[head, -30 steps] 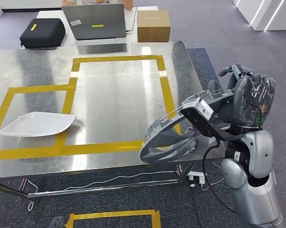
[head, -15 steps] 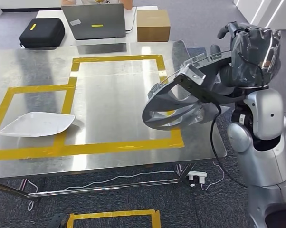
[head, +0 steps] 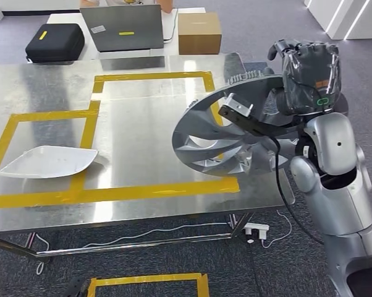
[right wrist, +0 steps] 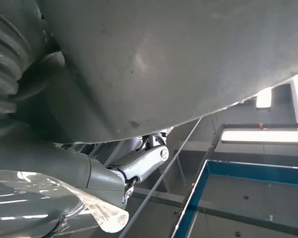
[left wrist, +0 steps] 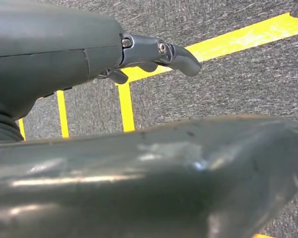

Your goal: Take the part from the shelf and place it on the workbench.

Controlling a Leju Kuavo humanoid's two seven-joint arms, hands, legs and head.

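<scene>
The part (head: 212,139) is a grey round wheel with curved blades and a ribbed rim. My right hand (head: 310,77), wrapped in clear film, grips its far rim and holds it tilted in the air above the right end of the steel workbench (head: 142,130), over the yellow tape line. In the right wrist view the large smooth grey surface is my right hand's own body. My left hand (left wrist: 102,54) hangs over grey carpet with yellow tape lines, its fingers (left wrist: 159,49) straight and holding nothing.
A white curved panel (head: 49,162) lies at the bench's left. Yellow tape marks rectangles on the bench top. Behind the bench stand a black case (head: 55,41), a laptop (head: 128,28) and a cardboard box (head: 199,32). Cables (head: 254,232) run under the bench.
My right arm has risen and swung left, carrying the part from beyond the bench's front right corner to above its right end. The part has tipped so its blades show.
</scene>
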